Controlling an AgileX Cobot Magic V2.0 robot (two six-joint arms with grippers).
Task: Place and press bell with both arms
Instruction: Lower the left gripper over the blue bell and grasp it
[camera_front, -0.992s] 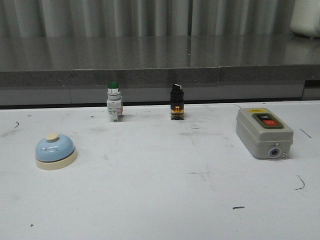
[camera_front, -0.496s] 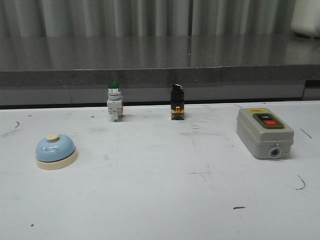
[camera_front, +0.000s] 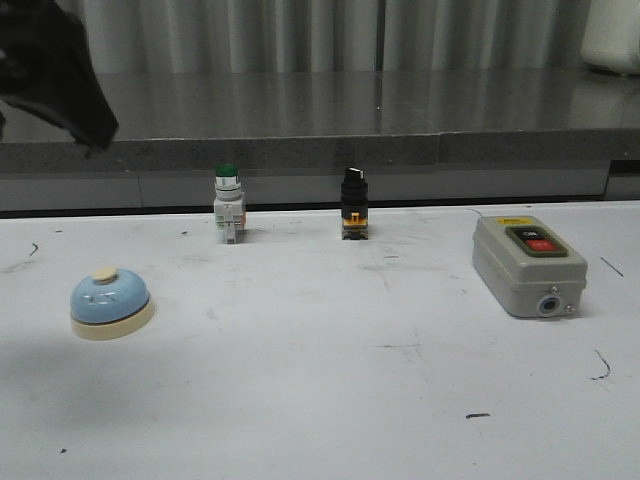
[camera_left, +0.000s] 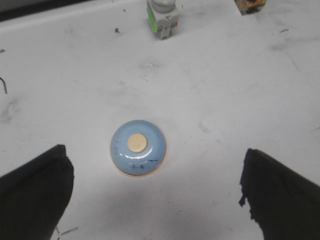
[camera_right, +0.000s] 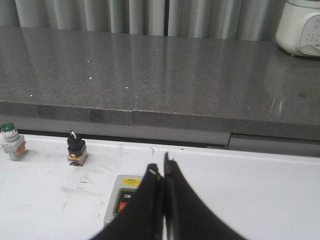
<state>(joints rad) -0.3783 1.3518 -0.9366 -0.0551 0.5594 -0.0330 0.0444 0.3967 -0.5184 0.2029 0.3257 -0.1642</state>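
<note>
Hovering w/ fingers spread, left gripper (camera_left: 150, 195) above bell (camera_left: 138, 147).

Bell (camera_front: 111, 301) front-left on table (camera_front: 330, 400) — button box (camera_front: 528, 265) far right

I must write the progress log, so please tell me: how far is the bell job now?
Nothing looks done: the small light-blue dome bell with cream base sits untouched on the white table. In hand: nothing; the dark left gripper hangs open above it, the bell below its fingers. The right gripper is shut, empty, over the grey box with red and green buttons. Pressing remains.
</note>
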